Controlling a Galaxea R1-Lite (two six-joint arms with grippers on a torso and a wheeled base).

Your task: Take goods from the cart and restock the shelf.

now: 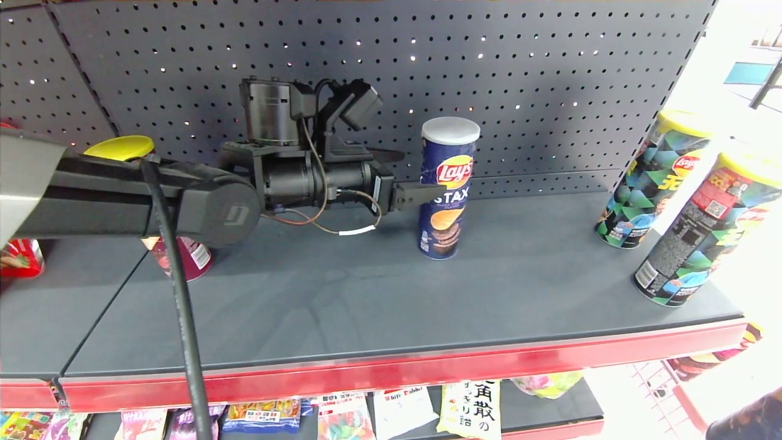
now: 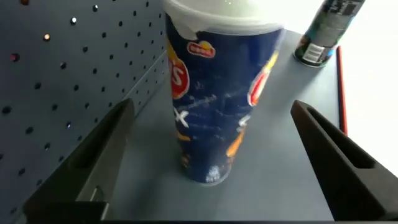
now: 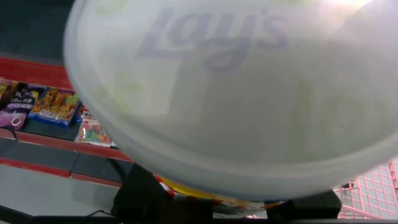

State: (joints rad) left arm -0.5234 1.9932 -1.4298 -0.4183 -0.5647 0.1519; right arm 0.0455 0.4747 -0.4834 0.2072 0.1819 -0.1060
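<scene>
At the far left of the dark grey metal shelf (image 1: 342,305) with its red front lip lies a red packet (image 1: 18,256), cut off by the edge of my head view. Just right of it, against the perforated grey back panel (image 1: 519,67), a yellow-lidded can with a maroon base (image 1: 183,256) stands upright, mostly hidden behind my left arm.

That arm stretches across the shelf from the left, and my left pincer (image 2: 211,112) is spread wide. One black finger (image 2: 93,162) is on the back-panel side and the other on the shelf-front side of the blue cylindrical chips can with a white plastic lid (image 1: 449,189). The wrist view shows clear gaps on both sides, so neither finger touches it. This can stands upright on the shelf, near the back panel and about mid-shelf.

Well to its right, near the shelf's right end, stand two tall cans with yellow lids and black-and-green geometric wrappers. The back one (image 1: 647,183) is close to the panel and the front one (image 1: 702,232) nearer the lip.

Below the red lip, colourful snack bags (image 1: 403,415) lie in a row on the lower shelf.

My right pincer (image 3: 224,205) grips a can with a translucent whitish lid (image 3: 249,93). Its top faces the wrist camera, in the air in front of the lower shelf, with red cart mesh (image 3: 373,193) beside it.
</scene>
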